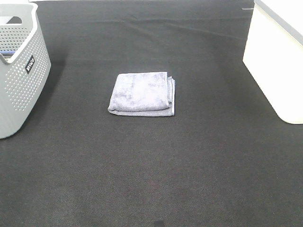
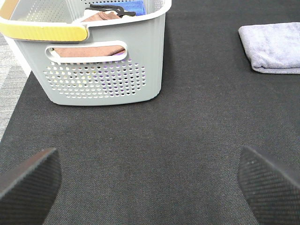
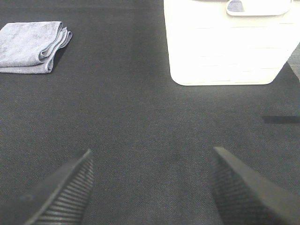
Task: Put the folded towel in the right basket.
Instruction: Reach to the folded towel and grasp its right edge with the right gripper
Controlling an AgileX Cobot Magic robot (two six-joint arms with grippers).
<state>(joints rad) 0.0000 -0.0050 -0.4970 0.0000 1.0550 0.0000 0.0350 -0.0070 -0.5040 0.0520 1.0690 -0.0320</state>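
Towel: a folded lavender-grey cloth towel [image 1: 142,93] lies flat near the middle of the black woven mat [image 1: 151,179], between the two baskets and well apart from both.
Long axis: in the high view it runs left to right, only slightly skewed; the piece is a little wider than it is deep.
Which way it points: the stacked, layered edges face right, toward the white plastic basket [image 1: 277,66]; the smoother side faces left.
Right basket: the white plastic basket stands at the mat's right edge, partly cut off by the frame; its inside cannot be seen.
Left basket: a grey perforated plastic basket [image 1: 21,90] stands at the left edge; the left wrist view shows a brown cloth [image 2: 89,50] and a blue item [image 2: 133,6] inside it.
Left gripper: the left gripper [image 2: 147,159] has its dark textured fingers [image 2: 28,183] spread wide over bare mat, holding nothing.
Right gripper: the right gripper [image 3: 152,154] is likewise parted wide, fingers [image 3: 65,187] empty above the mat.
Towel against tools: the towel [image 2: 274,47] lies ahead of the left gripper and off to one side, well apart; from the right wrist it [image 3: 30,44] sits ahead and off to the other side, the white basket [image 3: 225,51] opposite. Neither gripper touches it.
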